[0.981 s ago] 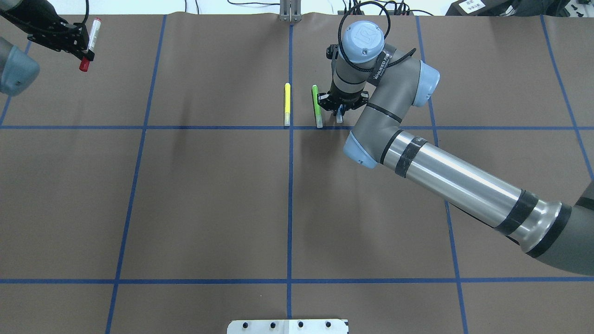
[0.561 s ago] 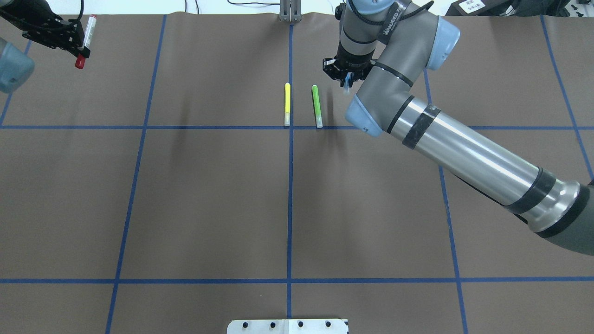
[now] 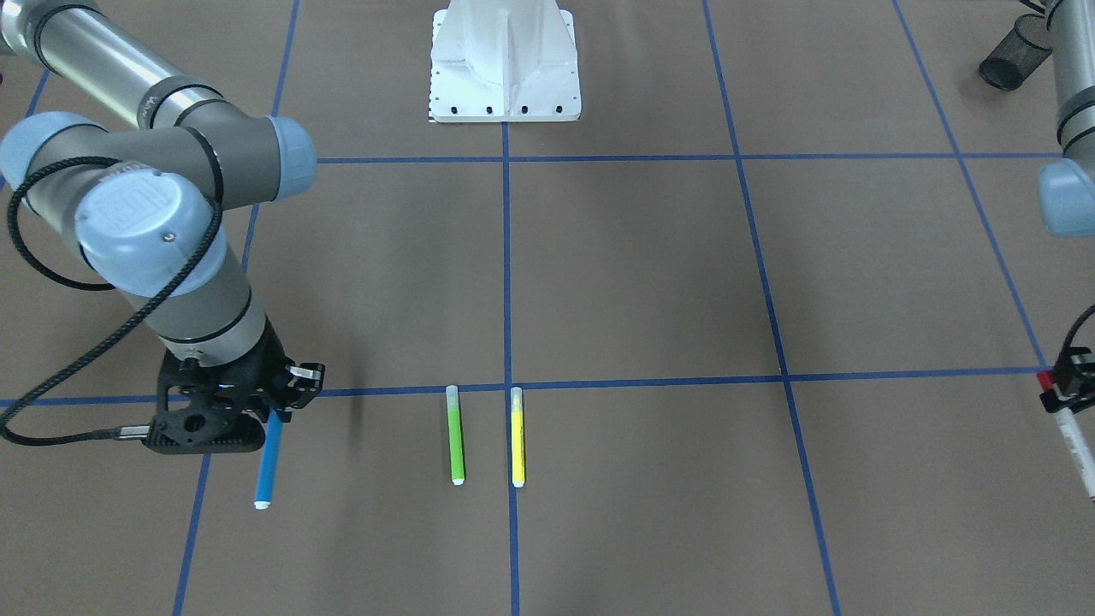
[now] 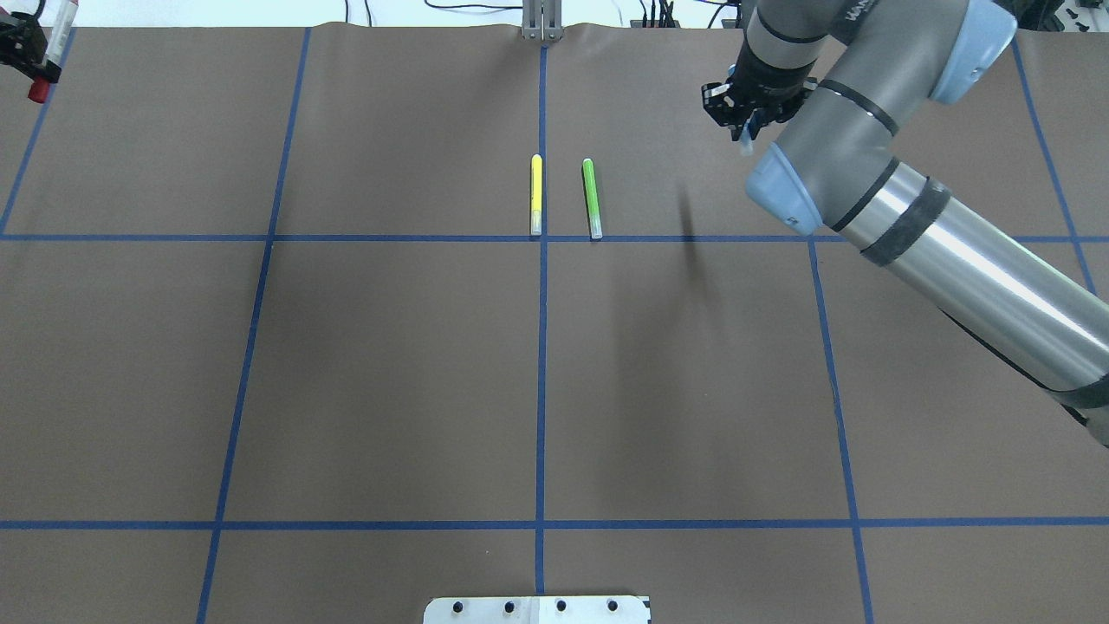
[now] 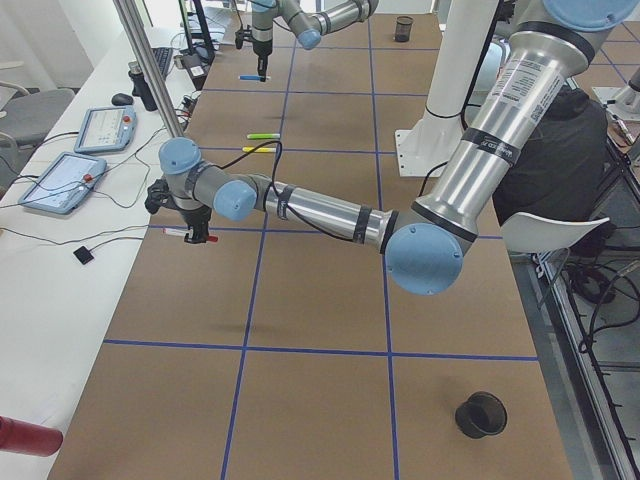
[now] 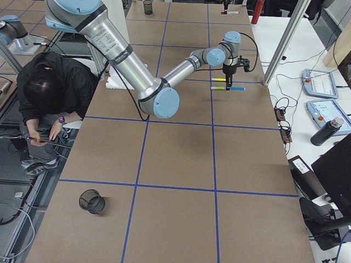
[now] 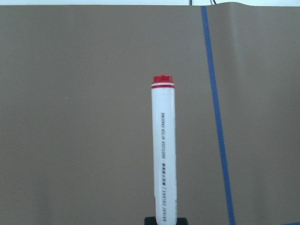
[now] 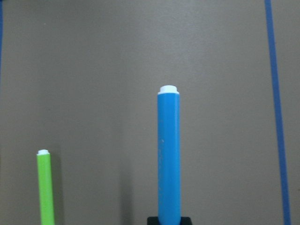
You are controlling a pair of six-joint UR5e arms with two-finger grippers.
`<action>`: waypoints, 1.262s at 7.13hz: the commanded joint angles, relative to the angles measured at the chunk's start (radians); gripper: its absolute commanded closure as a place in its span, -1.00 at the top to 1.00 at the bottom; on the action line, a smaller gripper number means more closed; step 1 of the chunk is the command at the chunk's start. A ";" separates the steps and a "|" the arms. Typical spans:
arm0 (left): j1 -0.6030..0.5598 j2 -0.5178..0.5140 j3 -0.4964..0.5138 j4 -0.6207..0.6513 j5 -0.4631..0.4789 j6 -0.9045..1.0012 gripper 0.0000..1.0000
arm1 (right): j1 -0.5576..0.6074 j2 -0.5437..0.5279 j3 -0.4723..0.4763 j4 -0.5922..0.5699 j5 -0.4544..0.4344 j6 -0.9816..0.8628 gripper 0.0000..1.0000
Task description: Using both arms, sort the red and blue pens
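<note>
The blue pen (image 3: 268, 466) hangs above the table with my right gripper (image 3: 272, 417) shut on its upper end. In the overhead view this gripper (image 4: 749, 120) is at the far right of centre, well to the right of the green marker. The right wrist view shows the blue barrel (image 8: 168, 154) sticking out over bare mat. The red pen (image 7: 163, 150), white-barrelled with red ends, is clamped in my shut left gripper (image 4: 28, 54) at the far left corner, and its barrel (image 3: 1076, 449) shows at the front view's right edge.
A yellow marker (image 4: 536, 194) and a green marker (image 4: 592, 198) lie side by side near the centre line at the far side. A black mesh cup (image 3: 1014, 53) stands near the left arm's base. A person (image 6: 49, 93) sits beside the table.
The right gripper lifted the blue pen from beside the green marker and carried it right and farther back. The left gripper moved further left with the red pen.
</note>
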 commanded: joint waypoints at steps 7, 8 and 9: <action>-0.100 0.012 -0.063 0.375 0.366 0.363 -1.00 | 0.308 -0.241 0.060 -0.253 -0.164 -0.789 -1.00; -0.140 0.071 -0.071 0.384 0.359 0.436 -1.00 | 0.327 -0.294 0.063 -0.254 -0.132 -0.829 -1.00; -0.175 0.116 -0.091 0.399 0.351 0.463 -1.00 | 0.351 -0.329 0.063 -0.317 -0.085 -0.831 -1.00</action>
